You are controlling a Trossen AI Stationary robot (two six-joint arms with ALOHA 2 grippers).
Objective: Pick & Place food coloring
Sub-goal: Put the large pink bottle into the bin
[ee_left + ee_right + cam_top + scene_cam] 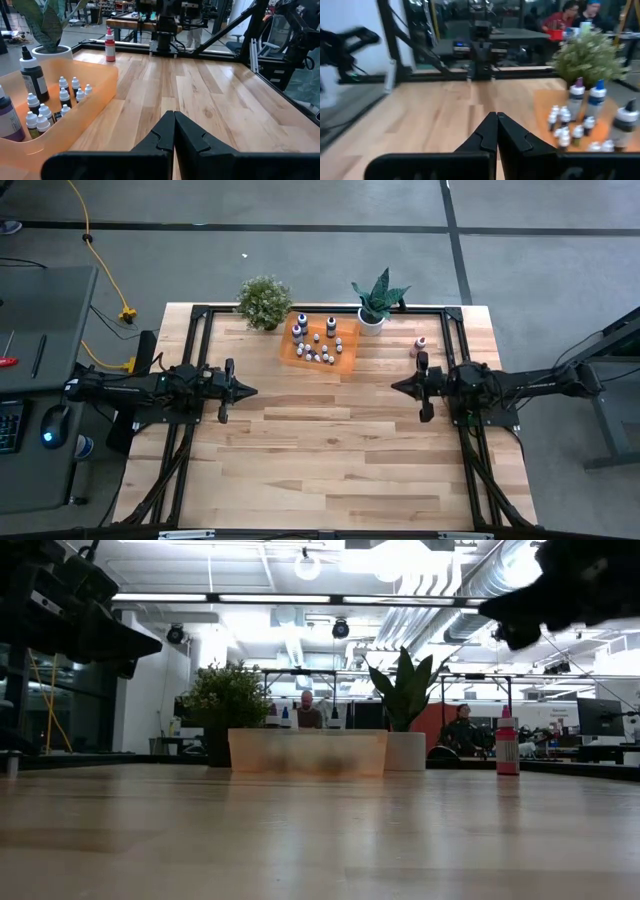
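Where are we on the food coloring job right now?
Most small bottles already stand in the orange tray. Nothing is in hand: left gripper and right gripper are shut and empty, apart from everything. Left: the pink bottle alone on the table.

1 orange tray [345, 358], 2 plants [264, 301], 1 pink bottle [420, 345], 2 grippers [250, 391].

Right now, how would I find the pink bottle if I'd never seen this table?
Find the spiky-leaved plant in the white pot at the table's far edge. Just to its right stands the pink bottle, alone on bare wood; all the other bottles sit in the orange tray.
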